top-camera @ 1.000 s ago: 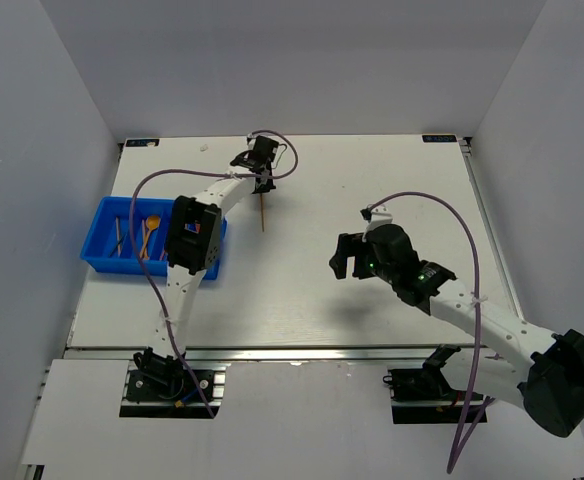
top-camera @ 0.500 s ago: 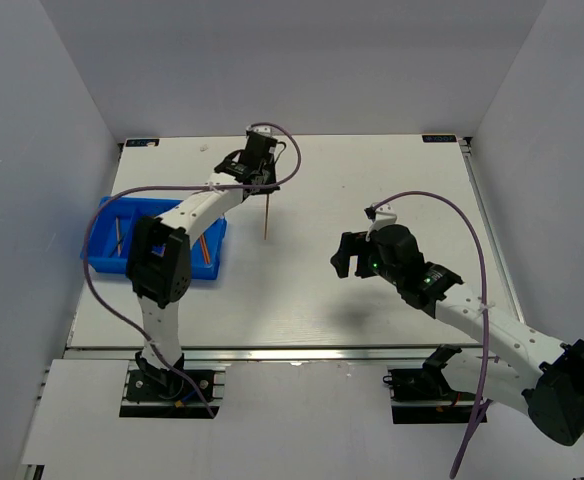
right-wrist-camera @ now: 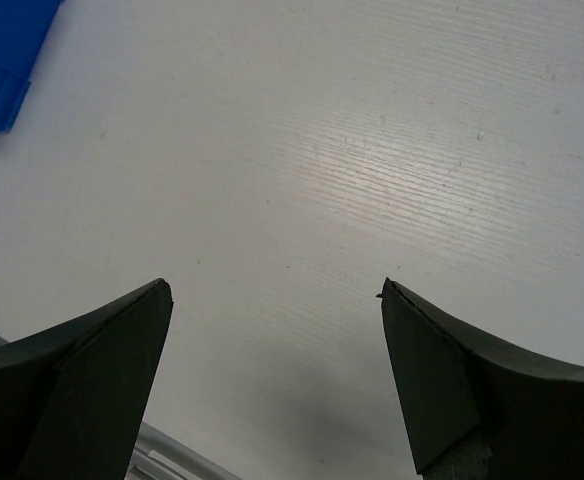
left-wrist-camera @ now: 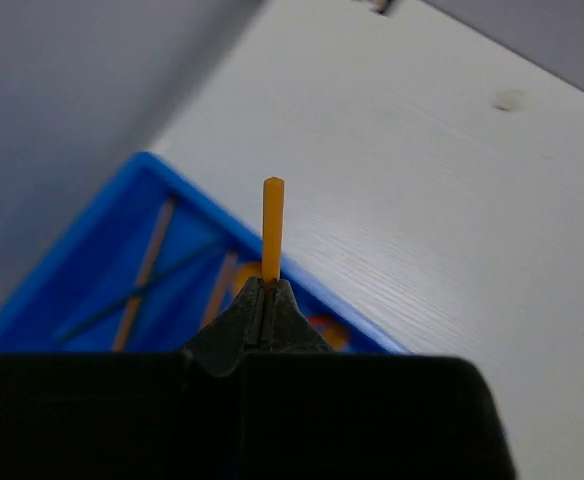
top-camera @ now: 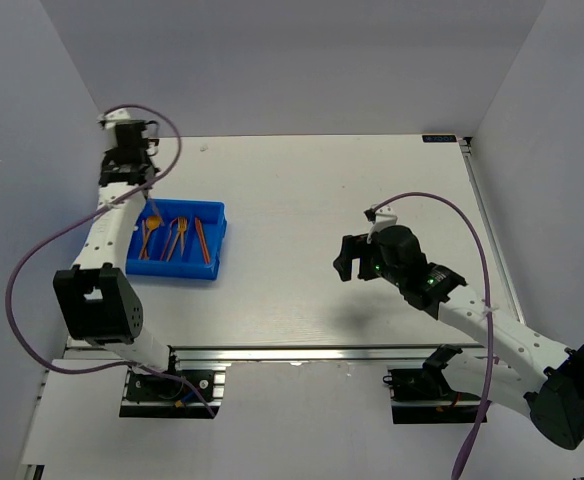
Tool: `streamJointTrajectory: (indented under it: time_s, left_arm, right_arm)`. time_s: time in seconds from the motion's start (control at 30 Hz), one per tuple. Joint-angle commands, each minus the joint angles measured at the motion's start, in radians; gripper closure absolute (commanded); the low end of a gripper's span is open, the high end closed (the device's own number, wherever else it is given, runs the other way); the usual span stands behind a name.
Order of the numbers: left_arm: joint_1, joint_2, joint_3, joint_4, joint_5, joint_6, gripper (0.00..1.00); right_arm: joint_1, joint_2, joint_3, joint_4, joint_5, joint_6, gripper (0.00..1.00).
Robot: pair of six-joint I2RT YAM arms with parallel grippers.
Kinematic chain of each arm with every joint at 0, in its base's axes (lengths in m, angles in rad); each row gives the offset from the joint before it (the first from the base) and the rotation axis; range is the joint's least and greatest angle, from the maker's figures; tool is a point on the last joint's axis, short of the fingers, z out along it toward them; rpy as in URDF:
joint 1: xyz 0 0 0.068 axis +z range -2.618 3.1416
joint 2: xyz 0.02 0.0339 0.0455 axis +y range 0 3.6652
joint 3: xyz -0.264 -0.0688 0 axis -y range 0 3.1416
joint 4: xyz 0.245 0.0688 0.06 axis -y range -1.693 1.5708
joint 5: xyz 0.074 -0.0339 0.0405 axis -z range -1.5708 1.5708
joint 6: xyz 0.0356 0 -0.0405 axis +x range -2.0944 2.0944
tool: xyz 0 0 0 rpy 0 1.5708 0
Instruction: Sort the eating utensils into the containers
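Your left gripper [left-wrist-camera: 264, 290] has its jaws pressed together on a thin orange stick [left-wrist-camera: 272, 225], which stands straight out from the fingertips. From the top camera, that gripper [top-camera: 144, 192] hangs over the far edge of the blue bin [top-camera: 219, 225], toward its left end, with the stick slanting down into the bin's far side. In the left wrist view the stick's free tip lies just past the bin's rim [left-wrist-camera: 187, 190], against the white table.

Inside the bin you can see utensils already lying lengthwise in the compartments: an orange spoon [top-camera: 148, 238], an orange fork [top-camera: 177, 238] beside it and a red piece [top-camera: 202, 240] further right. The wrist view also shows a dark blue piece [left-wrist-camera: 137, 295] crossing an orange one [left-wrist-camera: 150, 262].

Your right gripper [right-wrist-camera: 272, 300] has its jaws spread wide with nothing between them, only bare table [top-camera: 302, 190] below. It sits well apart from the bin, on the table's right half [top-camera: 344, 258].
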Motion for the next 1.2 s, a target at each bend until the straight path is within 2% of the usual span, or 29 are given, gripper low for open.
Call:
streamJointTrajectory:
  time_s: [0.0,0.17,0.33,0.6,0.73,1.17]
  left_arm:
    - [0.142,-0.093,-0.097,0.036,-0.08,0.132,1.0]
    - [0.216,-0.11,-0.212,0.182,-0.21,0.281,1.0]
    - [0.259,-0.084,-0.279,0.346,-0.255,0.416,1.0]
    - [0.26,0.064,-0.151,0.34,-0.244,0.511,1.0]
    - [0.26,0.1,-0.121,0.32,-0.244,0.504,1.0]
    - [0.259,0.089,-0.33,0.507,-0.21,0.491,1.0]
  right_arm:
    - [-0.003,-0.009,0.05,0.011,-0.038,-0.029,0.11]
    - [-0.005,0.025,0.072,0.013,-0.076,-0.043,0.11]
    - [-0.005,0.021,0.051,0.039,-0.131,-0.04,0.11]
    - [-0.003,0.087,0.101,-0.007,-0.124,-0.055,0.11]
    - [-0.003,0.066,0.069,0.018,-0.079,-0.05,0.11]
    - [-0.005,0.043,0.08,-0.001,-0.029,-0.04,0.11]
